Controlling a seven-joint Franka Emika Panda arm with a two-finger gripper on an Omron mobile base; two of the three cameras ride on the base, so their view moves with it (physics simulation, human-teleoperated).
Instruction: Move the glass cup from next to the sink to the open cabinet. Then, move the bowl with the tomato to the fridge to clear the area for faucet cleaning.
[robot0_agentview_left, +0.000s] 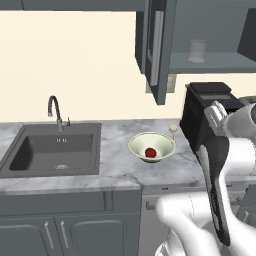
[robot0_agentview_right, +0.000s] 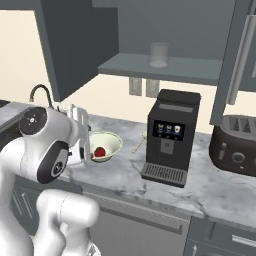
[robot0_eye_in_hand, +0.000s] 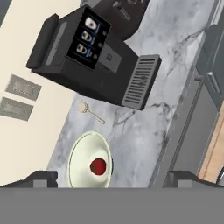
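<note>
Marble worktop (robot0_agentview_left: 115, 172) ran from the sink (robot0_agentview_left: 52, 150) on the left, with its faucet (robot0_agentview_left: 56, 112) at the back edge, to a black coffee machine (robot0_agentview_right: 170, 137) and a dark toaster (robot0_agentview_right: 235, 145) further right. Above the worktop the cabinet (robot0_agentview_right: 165, 67) stood open, and the glass cup (robot0_agentview_right: 159, 54) sat upright on its shelf, well apart from everything below. Between the sink and the coffee machine rested the bowl (robot0_agentview_left: 152, 146), with the tomato (robot0_agentview_left: 150, 152) lying inside it. A small pale spoon-like utensil (robot0_eye_in_hand: 89, 111) lay on the marble just beyond the bowl, near the coffee machine's foot. My end effector (robot0_eye_in_hand: 109, 179) hung above the worktop with its fingers spread wide and nothing between them; in the hand view the bowl and tomato lay in the gap between my two fingertips (robot0_eye_in_hand: 41, 177), closer to the left one.
</note>
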